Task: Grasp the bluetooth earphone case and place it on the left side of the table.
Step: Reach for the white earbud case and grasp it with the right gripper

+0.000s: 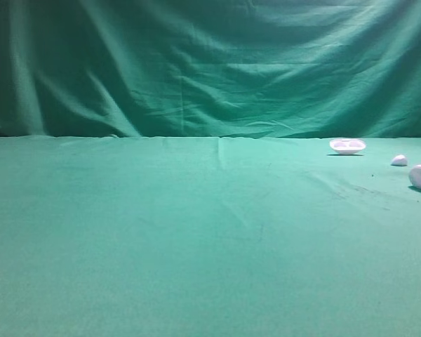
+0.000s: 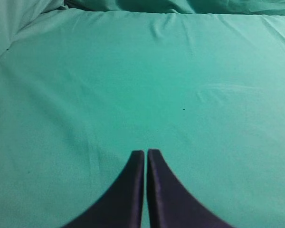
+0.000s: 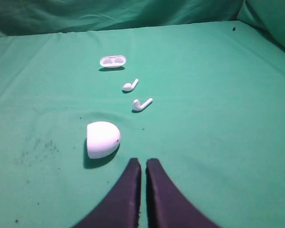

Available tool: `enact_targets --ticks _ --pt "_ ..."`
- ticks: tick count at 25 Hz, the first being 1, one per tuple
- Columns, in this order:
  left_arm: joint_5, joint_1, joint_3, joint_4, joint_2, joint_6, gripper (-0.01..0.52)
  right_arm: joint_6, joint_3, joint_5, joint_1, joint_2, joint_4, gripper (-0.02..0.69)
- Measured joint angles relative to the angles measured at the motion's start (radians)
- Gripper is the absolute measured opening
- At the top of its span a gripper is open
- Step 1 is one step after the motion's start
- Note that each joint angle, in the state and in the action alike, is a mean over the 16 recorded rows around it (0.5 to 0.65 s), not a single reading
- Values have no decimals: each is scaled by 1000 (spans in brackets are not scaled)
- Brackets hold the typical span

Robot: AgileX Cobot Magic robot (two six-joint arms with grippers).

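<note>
Closed, empty right claw (image 3: 143, 164) sits just short of bluetooth earphone case (image 3: 102, 138), case slightly left.

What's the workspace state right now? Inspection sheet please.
Surface: table under green cloth, faint creases, a few dark specks near the case.
Job's things: case white, lying on the cloth at the right edge of the exterior high view, not yet grasped.
Clutter: white tray with two hollows, farther back; two earbuds between tray and case, all apart.
Hands: left hand shut, empty, above bare cloth; right hand shut, empty, just short of the case.
Cables: nothing seen.
Surroundings: green backdrop, draped in folds.
</note>
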Motion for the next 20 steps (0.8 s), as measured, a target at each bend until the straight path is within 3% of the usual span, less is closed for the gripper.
enact_targets --ticks 14,20 --pt "0 0 0 0 0 0 0 6 0 -10 0 0 5 0" --pt "0 0 0 0 0 0 0 23 1 -127 0 0 71 0"
